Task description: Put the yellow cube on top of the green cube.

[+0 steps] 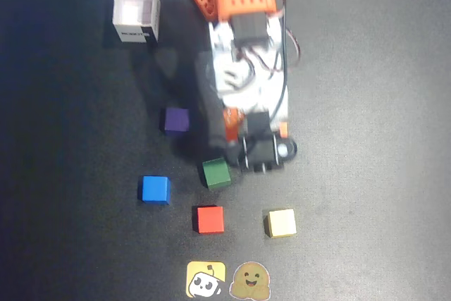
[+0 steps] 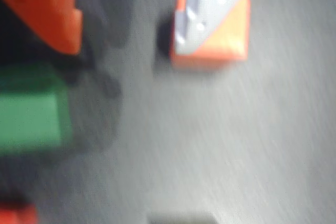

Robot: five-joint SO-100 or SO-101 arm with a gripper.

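Six small cubes on the dark table point(image 1: 394, 103): one yellow cube point(image 1: 282, 222), one green cube point(image 1: 215, 173), one blue cube point(image 1: 154, 189), one red cube point(image 1: 210, 220), one purple cube point(image 1: 175, 120), one orange cube. One white open box point(image 1: 137, 12). Two stickers: one yellow sticker point(image 1: 206, 280), one brown sticker point(image 1: 251, 281). One robot arm point(image 1: 243, 61).

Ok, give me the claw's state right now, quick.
Claw: holding nothing, hanging beside the green cube; part open. The yellow cube sits untouched on the table.
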